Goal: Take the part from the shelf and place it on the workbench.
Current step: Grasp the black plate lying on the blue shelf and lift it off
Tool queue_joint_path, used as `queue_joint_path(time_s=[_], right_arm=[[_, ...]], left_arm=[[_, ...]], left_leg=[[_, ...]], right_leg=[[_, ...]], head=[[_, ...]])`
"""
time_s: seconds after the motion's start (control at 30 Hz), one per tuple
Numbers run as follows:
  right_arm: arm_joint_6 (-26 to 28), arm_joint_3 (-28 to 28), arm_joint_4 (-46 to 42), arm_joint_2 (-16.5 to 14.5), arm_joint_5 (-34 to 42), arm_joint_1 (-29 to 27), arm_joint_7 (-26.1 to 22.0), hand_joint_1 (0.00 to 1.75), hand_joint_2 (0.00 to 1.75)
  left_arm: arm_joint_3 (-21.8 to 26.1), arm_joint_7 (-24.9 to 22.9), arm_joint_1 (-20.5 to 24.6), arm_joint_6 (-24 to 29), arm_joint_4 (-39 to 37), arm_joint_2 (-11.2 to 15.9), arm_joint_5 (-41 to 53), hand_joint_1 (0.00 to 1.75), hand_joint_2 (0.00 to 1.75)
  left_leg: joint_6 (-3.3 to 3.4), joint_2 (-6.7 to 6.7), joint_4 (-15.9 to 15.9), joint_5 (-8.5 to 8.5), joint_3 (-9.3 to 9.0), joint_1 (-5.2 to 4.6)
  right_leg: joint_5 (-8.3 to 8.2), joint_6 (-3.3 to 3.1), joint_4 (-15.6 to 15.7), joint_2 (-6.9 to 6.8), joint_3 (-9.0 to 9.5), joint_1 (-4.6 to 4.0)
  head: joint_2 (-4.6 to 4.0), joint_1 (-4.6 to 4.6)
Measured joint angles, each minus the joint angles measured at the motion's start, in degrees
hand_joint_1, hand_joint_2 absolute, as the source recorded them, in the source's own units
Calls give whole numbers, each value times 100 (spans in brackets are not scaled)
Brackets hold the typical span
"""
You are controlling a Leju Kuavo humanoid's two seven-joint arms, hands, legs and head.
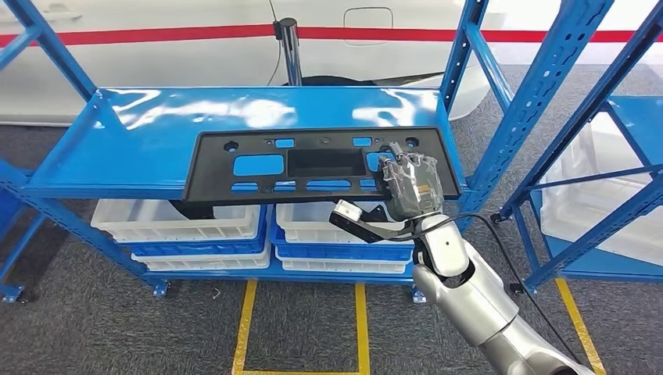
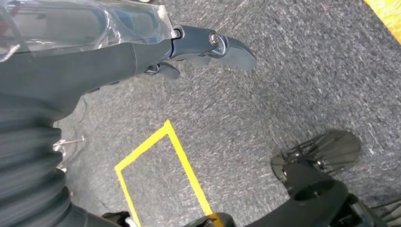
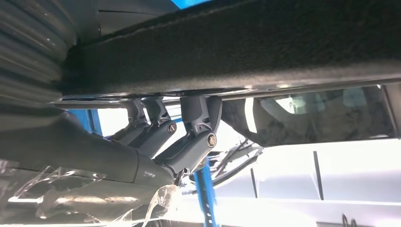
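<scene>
right hand (image 1: 410, 186) in the head view lies on the right end of the black part (image 1: 313, 164); its fingertips are hidden behind its own back, so from here i cannot tell the grip. the part lies flat on the blue shelf (image 1: 141, 133), long axis left to right, front edge over the shelf's edge. left wrist view: left hand (image 2: 208, 47) hangs over grey carpet (image 2: 283, 85), fingers apart, holding nothing. right wrist view: fingers (image 3: 198, 118) press up under the part's dark edge (image 3: 236, 47), thumb hidden.
</scene>
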State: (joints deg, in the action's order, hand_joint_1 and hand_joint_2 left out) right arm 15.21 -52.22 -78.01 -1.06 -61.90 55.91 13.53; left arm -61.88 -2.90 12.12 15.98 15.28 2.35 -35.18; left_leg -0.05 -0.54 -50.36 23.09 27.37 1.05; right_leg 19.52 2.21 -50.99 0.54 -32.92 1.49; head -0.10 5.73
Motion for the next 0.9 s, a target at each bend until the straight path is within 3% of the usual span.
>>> queue_joint_path(time_s=[0.07,0.1,0.13,0.2,0.23,0.27,0.3,0.33,0.4,0.47,0.53,0.6,0.67,0.73,0.77,0.8,0.83,0.9], right_arm=[[-1,0,-8,15,14,-19,7,175,175],[-1,0,-11,27,22,-30,8,175,175],[-4,0,-15,38,33,-39,11,175,175],[-20,0,-21,57,60,-62,19,175,175],[-33,0,-23,65,72,-79,25,175,175],[-48,-1,-23,73,78,-97,30,175,175],[-63,-1,-23,78,81,-112,34,175,175],[-78,-2,-23,80,84,-120,38,175,175],[-104,-2,-35,80,92,-114,49,175,175],[-134,-2,-65,85,114,-105,64,175,175],[-174,-2,-93,106,135,-108,85,175,175],[-230,-2,-119,128,159,-113,107,175,175],[-297,-1,-155,141,182,-117,136,175,175],[-360,-1,-188,158,187,-130,159,175,175],[-380,-2,-199,168,186,-144,168,175,175],[-398,-2,-208,180,185,-162,174,175,175],[-408,-2,-214,191,183,-181,181,175,175],[-415,1,-233,208,176,-198,191,175,175]], left_arm=[[0,-1,-13,5,0,-2,9,0,175],[1,-1,-17,7,0,-2,10,0,175],[1,-1,-20,9,0,-2,11,0,175],[2,-1,-21,10,0,-1,13,0,175],[2,-1,-23,10,0,-1,13,0,175],[2,-1,-26,10,0,-2,14,0,175],[2,-3,-29,9,0,-2,16,0,175],[2,-8,-30,9,0,-2,19,0,175],[2,-28,-30,8,0,-10,31,0,175],[2,-45,-26,4,0,-22,55,0,175],[2,-50,-32,-12,0,-23,94,0,175],[1,-63,-47,-34,0,-19,132,0,175],[0,-93,-48,-51,0,-15,168,0,175],[0,-113,-44,-63,0,-14,208,0,175],[0,-115,-46,-69,0,-13,221,0,175],[0,-117,-47,-74,0,-13,230,0,175],[-1,-122,-45,-79,0,-12,237,0,175],[-1,-134,-34,-86,0,-6,258,0,175]], left_leg=[[78,1,-16,-39,57,4],[124,5,-18,-70,90,8],[176,11,-11,-106,124,12],[255,19,-17,-169,209,-17],[280,21,-19,-200,249,-36],[294,21,-22,-229,286,-54],[298,20,-23,-257,318,-70],[298,18,-25,-281,342,-83],[279,16,-26,-322,378,-104],[224,19,-28,-374,420,-105],[146,20,-18,-435,456,-103],[82,20,-127,-317,523,-98],[30,21,-704,129,754,-72],[-25,21,-1591,605,1062,-52],[-46,22,-1869,703,1130,-48],[-57,22,-1917,682,1083,-46],[-54,22,-1693,555,905,-45],[-3,22,-767,241,305,-57]], right_leg=[[30,56,-45,-2,-43,10],[154,78,-179,-8,-108,15],[366,90,-453,-14,-222,15],[887,104,-1310,-22,-539,6],[1061,103,-1700,-21,-668,1],[1122,92,-1907,-22,-708,-4],[1069,70,-1885,-22,-635,-13],[922,33,-1607,-21,-437,-29],[608,-79,-714,-15,127,-85],[480,-159,-133,-8,448,-144],[444,-191,-26,-13,453,-156],[361,-236,23,-33,417,-118],[272,-276,51,-50,344,-90],[198,-293,45,-52,238,-93],[159,-288,42,-52,186,-94],[121,-281,40,-52,139,-95],[85,-271,38,-51,98,-95],[21,-238,35,-49,37,-100]], head=[[-1,0],[-1,0],[0,0],[0,0],[0,0],[0,0],[0,0],[1,0],[1,0],[-1,0],[-1,1],[-1,2],[-1,3],[-1,3],[-1,3],[-1,3],[-1,2],[-1,2]])
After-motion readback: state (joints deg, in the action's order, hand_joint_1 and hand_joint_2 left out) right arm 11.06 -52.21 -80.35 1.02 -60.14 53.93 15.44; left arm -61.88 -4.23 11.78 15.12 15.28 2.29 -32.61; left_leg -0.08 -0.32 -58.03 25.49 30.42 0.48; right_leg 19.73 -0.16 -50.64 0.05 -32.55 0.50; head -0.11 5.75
